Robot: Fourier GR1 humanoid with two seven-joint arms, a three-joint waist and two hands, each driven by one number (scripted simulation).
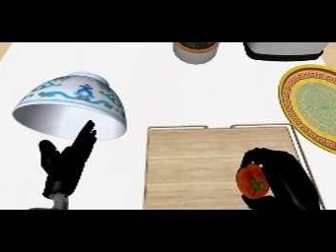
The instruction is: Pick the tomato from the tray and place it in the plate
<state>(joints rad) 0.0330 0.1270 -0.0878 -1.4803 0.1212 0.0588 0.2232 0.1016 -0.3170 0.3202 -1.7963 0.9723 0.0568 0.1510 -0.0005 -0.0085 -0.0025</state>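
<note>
A white desk [199,93] fills the view from above, with a strip of pale wood showing at its far left and right corners. Toward the lower middle lies a rectangular wooden tray [192,167] with a thin metal rail around its edges. Near the tray's lower right corner, the right robot hand [286,182], black and coming in from the lower edge, is curled around a red tomato [253,181] with a small green stem mark; the tomato shows at the hand's left side, over the tray's wooden surface, with fingers wrapped above and below it. Whether the tomato rests on the tray or is lifted just off it cannot be told. To the right of the tray, close to its upper right corner, sits a yellow plate [319,106] with a green patterned centre and a dark ornamental border, partly cut off by the right edge. On the left, the left robot hand [65,165] stands open with fingers straight and pointing up, holding nothing. Just above it a white bowl [76,106] with blue and teal painted decoration lies tipped on its side. At the far edge stand a grey pot [196,51] and a dark and pale object [283,50], both cut off.
</note>
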